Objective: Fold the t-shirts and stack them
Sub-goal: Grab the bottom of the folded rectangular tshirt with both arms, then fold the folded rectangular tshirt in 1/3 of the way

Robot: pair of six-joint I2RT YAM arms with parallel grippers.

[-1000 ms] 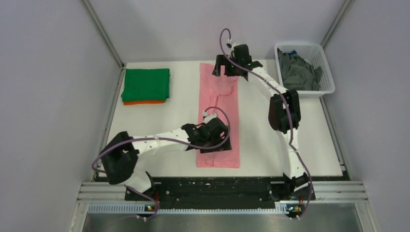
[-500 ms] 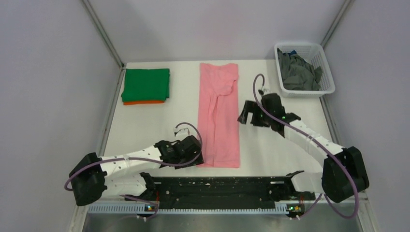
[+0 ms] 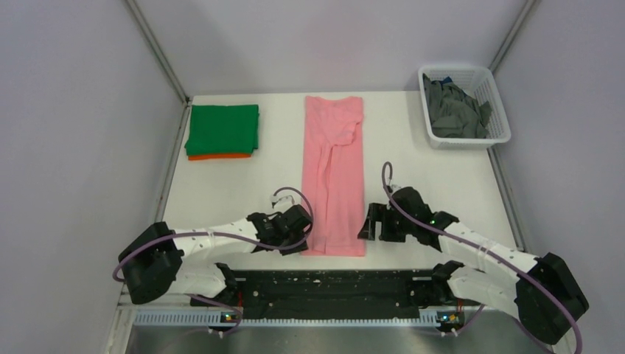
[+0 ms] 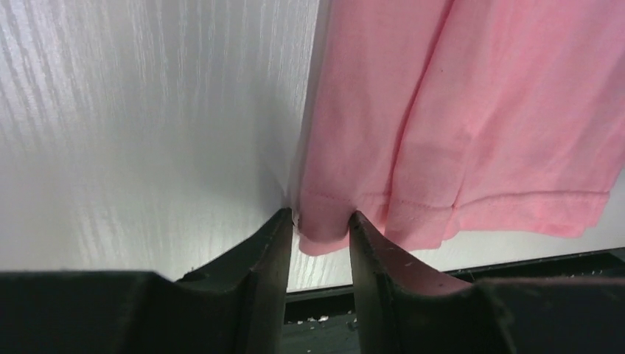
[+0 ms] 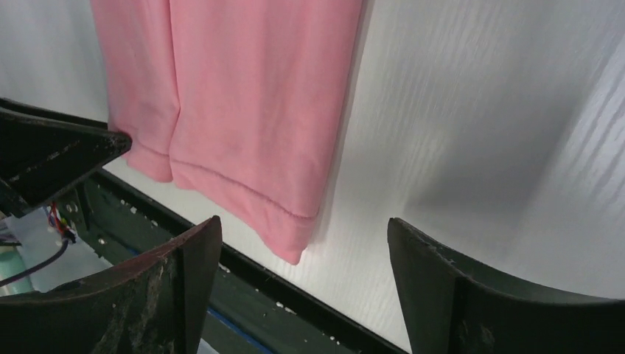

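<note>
No legible text or markings

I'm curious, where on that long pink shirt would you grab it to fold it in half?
By its two near hem corners, one per tool, coming in low from the near edge of the table. The pink shirt lies flat as a narrow strip, so only edges can be pinched. The left tool straddles one corner; the open right tool faces the other.
</note>
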